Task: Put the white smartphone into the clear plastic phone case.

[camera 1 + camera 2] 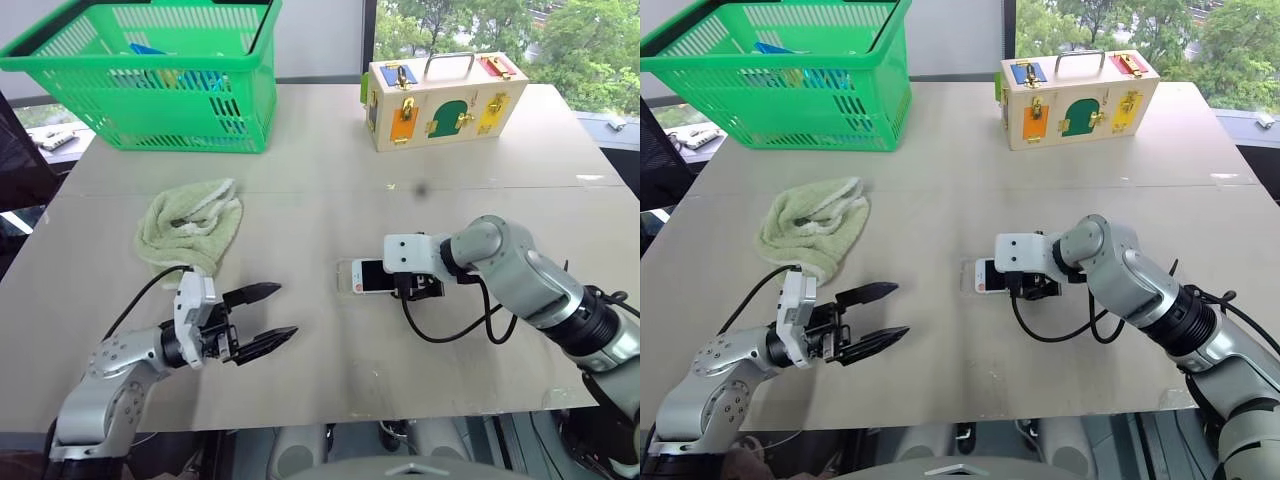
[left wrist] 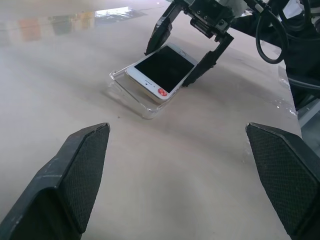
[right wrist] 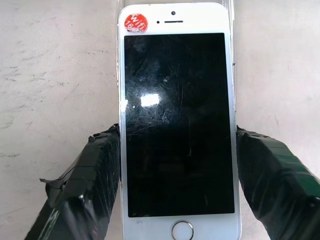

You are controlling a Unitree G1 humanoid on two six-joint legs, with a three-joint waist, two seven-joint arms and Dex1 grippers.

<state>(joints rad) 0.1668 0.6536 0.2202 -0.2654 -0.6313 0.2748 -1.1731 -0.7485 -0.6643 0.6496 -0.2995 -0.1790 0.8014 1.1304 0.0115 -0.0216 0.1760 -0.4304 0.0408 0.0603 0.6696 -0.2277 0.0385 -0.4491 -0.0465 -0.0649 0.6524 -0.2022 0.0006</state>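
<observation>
While the left pincer (image 1: pixel 268 315) just hangs low over the near part of the worktop (image 1: pixel 330 190) with its black fingers spread wide apart and nothing between them, the action sits a bit further in. Over there the right pincer (image 2: pixel 186 60) is clamped on the white smartphone (image 3: pixel 177 120), one taped finger (image 3: pixel 87 185) pressed against each long edge, screen facing up. You can spot a little red round sticker (image 3: pixel 136 22) on the bezel at the end pointing away from the right arm. That end is dipped down into the clear plastic phone case (image 2: pixel 125 89), which lies flat on the worktop, while the end held by the pincer is tilted up, so the phone isn't seated flat in it. A black cable (image 1: pixel 455 325) loops on the worktop just beside the right wrist.

Past the left pincer there's a crumpled pale green towel (image 1: pixel 192 225). Way at the back sit a green plastic shopping basket (image 1: pixel 150 75) on the left and a wooden latch box (image 1: pixel 445 95) with coloured doors and a metal handle on the right, well apart from each other.
</observation>
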